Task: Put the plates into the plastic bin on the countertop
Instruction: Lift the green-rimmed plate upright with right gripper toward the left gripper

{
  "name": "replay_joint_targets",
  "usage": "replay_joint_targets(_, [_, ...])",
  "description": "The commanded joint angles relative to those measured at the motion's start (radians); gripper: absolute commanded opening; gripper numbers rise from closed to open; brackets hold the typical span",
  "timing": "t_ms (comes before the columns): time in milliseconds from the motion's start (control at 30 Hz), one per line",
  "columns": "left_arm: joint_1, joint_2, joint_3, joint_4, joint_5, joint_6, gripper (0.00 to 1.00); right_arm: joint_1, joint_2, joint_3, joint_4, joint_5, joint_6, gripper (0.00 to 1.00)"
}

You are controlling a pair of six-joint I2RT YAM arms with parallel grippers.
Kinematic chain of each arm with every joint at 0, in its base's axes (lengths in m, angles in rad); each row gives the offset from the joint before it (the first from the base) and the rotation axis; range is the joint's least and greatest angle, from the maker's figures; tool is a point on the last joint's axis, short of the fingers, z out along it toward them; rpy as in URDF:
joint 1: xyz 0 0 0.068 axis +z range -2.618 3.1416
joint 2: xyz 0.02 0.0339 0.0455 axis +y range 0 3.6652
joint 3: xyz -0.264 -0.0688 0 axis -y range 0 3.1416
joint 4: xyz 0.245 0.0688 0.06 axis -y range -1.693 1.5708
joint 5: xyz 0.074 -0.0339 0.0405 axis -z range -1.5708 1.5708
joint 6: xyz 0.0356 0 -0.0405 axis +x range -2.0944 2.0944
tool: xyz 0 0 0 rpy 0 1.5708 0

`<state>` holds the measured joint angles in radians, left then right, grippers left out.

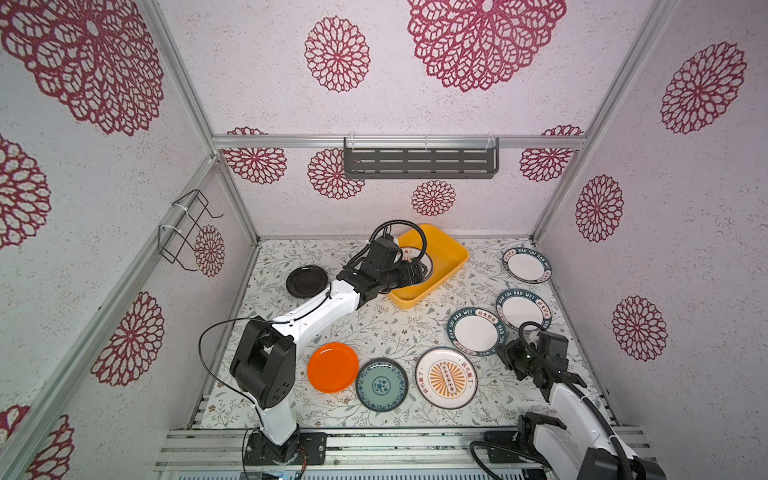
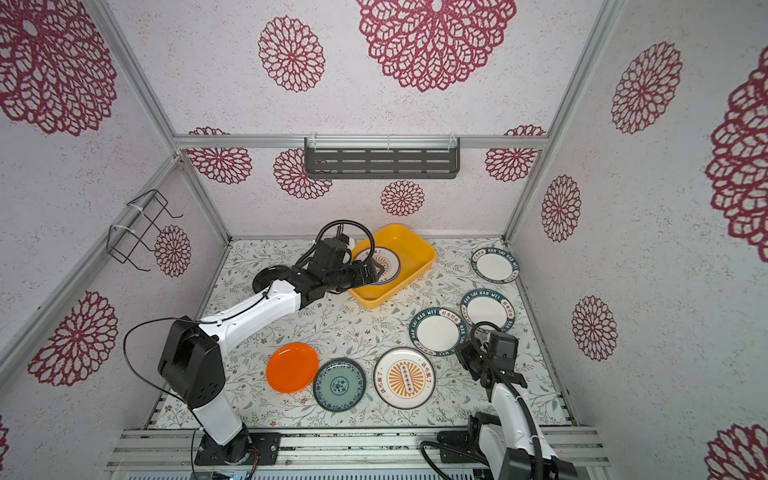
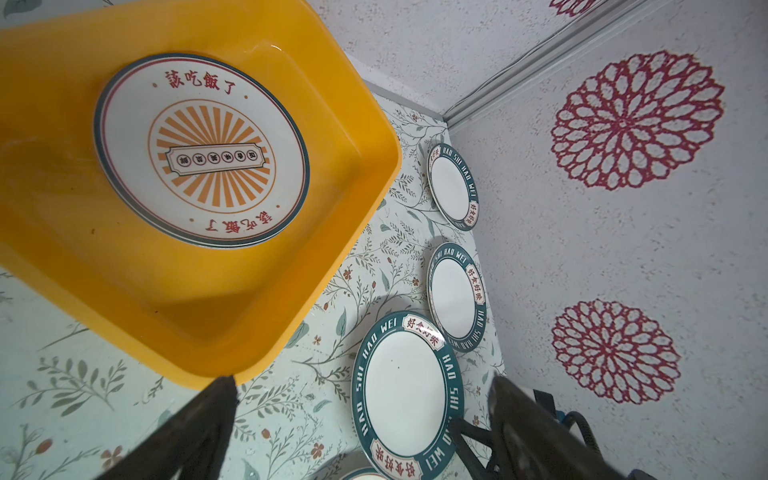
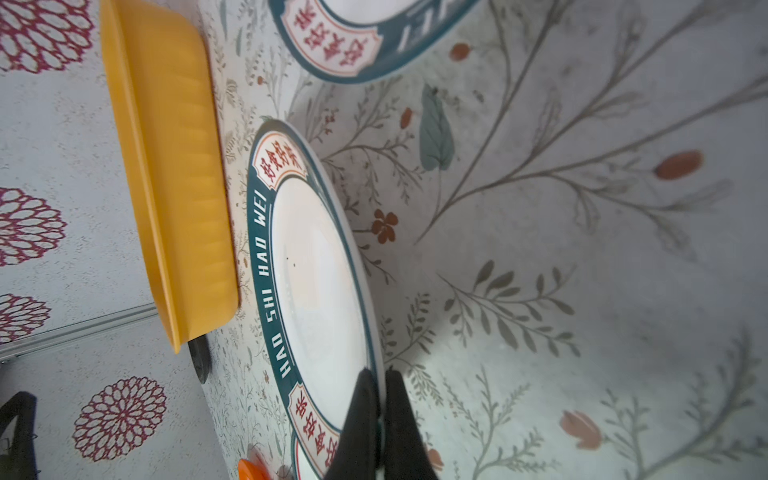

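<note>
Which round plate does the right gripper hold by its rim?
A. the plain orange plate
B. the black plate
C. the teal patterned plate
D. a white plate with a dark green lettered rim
D: in the right wrist view the right gripper is closed on the edge of the white plate with the dark green lettered rim, which is tilted up off the countertop.

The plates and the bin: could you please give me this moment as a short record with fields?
bin: holds a sunburst plate, apparently stacked on another
left gripper: open, empty, at the bin
right gripper: shut on the near lettered plate's rim
on countertop: black plate, orange plate, teal plate, loose sunburst plate, middle lettered plate, far lettered plate
</note>
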<state>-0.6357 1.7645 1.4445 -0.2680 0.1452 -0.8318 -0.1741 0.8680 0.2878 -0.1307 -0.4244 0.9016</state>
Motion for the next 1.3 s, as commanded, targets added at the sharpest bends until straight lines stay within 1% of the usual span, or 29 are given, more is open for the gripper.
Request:
replay_joint_targets(0, [0.002,-0.037,0.003,0.001,0.018,-0.001,0.97,-0.001,-0.036,0.095,-0.016,-0.047,-0.025,0.0])
replay_joint_targets(133, [0.003,-0.043,0.014,0.015,0.087,-0.003,0.97,-0.001,-0.03,0.193,-0.036,-0.096,-0.038,0.0])
replay_joint_targets(267, [0.016,-0.03,0.059,0.021,0.182,-0.013,0.98,-0.001,0.02,0.346,-0.088,-0.122,-0.096,0.0])
replay_joint_targets(333, [0.022,-0.025,0.074,0.032,0.21,-0.011,0.98,0.001,0.054,0.42,-0.11,-0.128,-0.12,0.0])
replay_joint_targets(433, [0.044,-0.003,0.108,0.036,0.299,-0.007,1.0,0.01,0.085,0.501,-0.119,-0.133,-0.128,0.0])
replay_joint_targets(533, [0.066,0.035,0.161,0.027,0.406,0.008,0.97,0.031,0.109,0.556,-0.095,-0.136,-0.114,0.0])
replay_joint_targets(667, [0.086,0.071,0.219,0.009,0.486,0.029,0.96,0.07,0.14,0.596,-0.062,-0.124,-0.089,0.0])
replay_joint_targets(767, [0.121,0.126,0.303,-0.052,0.527,0.062,0.96,0.137,0.18,0.628,0.032,-0.08,-0.024,0.0])
replay_joint_targets(833, [0.151,0.15,0.327,-0.012,0.568,0.036,0.95,0.19,0.237,0.667,0.089,-0.036,0.003,0.0])
replay_joint_targets(900, [0.17,0.169,0.343,0.037,0.608,0.004,0.92,0.221,0.281,0.701,0.107,-0.015,0.009,0.0])
replay_joint_targets(967, [0.19,0.189,0.381,0.021,0.644,0.001,0.88,0.249,0.315,0.722,0.153,-0.01,0.031,0.0])
replay_joint_targets(1000, [0.197,0.227,0.396,0.002,0.652,0.007,0.87,0.26,0.329,0.73,0.173,-0.01,0.042,0.0])
replay_joint_targets(1100, [0.22,0.258,0.428,-0.051,0.659,0.025,0.82,0.285,0.372,0.756,0.222,-0.01,0.066,0.0])
replay_joint_targets(1267, [0.234,0.283,0.44,-0.021,0.683,0.0,0.7,0.319,0.436,0.812,0.225,0.001,0.075,0.0])
